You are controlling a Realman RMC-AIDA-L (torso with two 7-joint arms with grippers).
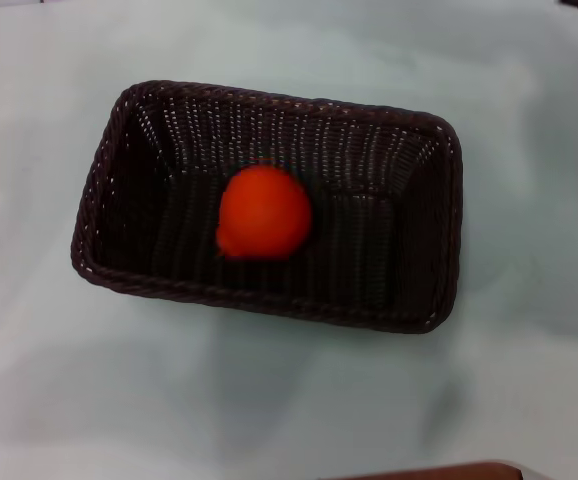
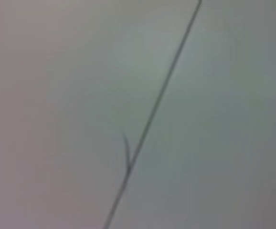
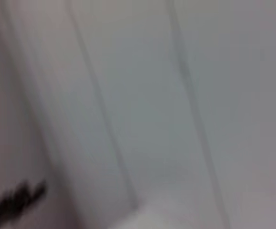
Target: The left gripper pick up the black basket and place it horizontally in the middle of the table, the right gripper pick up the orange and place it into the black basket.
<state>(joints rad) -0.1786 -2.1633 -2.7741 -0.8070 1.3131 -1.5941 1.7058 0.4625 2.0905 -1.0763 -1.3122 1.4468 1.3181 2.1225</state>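
Already the orange (image 1: pixel 264 213) sits loose on the floor of the black basket (image 1: pixel 424 250), which lies lengthwise near the middle of the table (image 1: pixel 529 380). Neither the left gripper nor the right gripper shows in any view, so whether they are released or clenched I cannot tell. The risk I judge is small: an arm brushing the rim could skew the basket or roll the fruit. The surface is plain, pale and smooth; both wrist views show pale surfaces crossed by darker lines
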